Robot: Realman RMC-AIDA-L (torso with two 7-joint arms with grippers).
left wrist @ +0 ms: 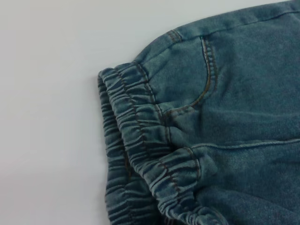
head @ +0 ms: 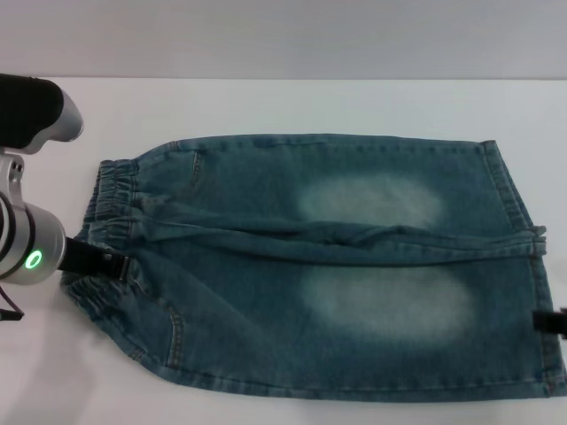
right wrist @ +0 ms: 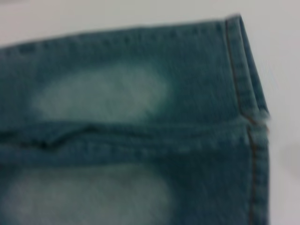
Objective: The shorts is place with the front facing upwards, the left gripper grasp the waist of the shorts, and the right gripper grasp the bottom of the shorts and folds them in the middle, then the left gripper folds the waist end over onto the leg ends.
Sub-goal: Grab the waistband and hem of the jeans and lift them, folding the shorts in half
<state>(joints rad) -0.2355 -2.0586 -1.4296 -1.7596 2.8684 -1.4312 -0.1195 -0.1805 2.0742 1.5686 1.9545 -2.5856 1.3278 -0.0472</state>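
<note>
The blue-green denim shorts point(head: 337, 266) lie flat, front up, on the white table point(head: 292, 102), with pale patches on both thighs. Their elastic waist point(head: 111, 199) points to the left and the leg hems point(head: 523, 257) to the right. My left gripper point(head: 111, 261), black on a white and silver arm with a green light, sits at the middle of the waistband and touches it. The left wrist view shows the puckered waistband point(left wrist: 136, 136) and a pocket seam point(left wrist: 208, 75). My right gripper point(head: 551, 321) shows as a small black claw at the near leg's hem. The right wrist view shows the stitched hem point(right wrist: 243, 75).
Bare white table surface point(head: 53, 372) surrounds the shorts on all sides. A grey wall point(head: 283, 35) rises behind the table's far edge. The left arm's upper link point(head: 35, 115) hangs over the table's far left.
</note>
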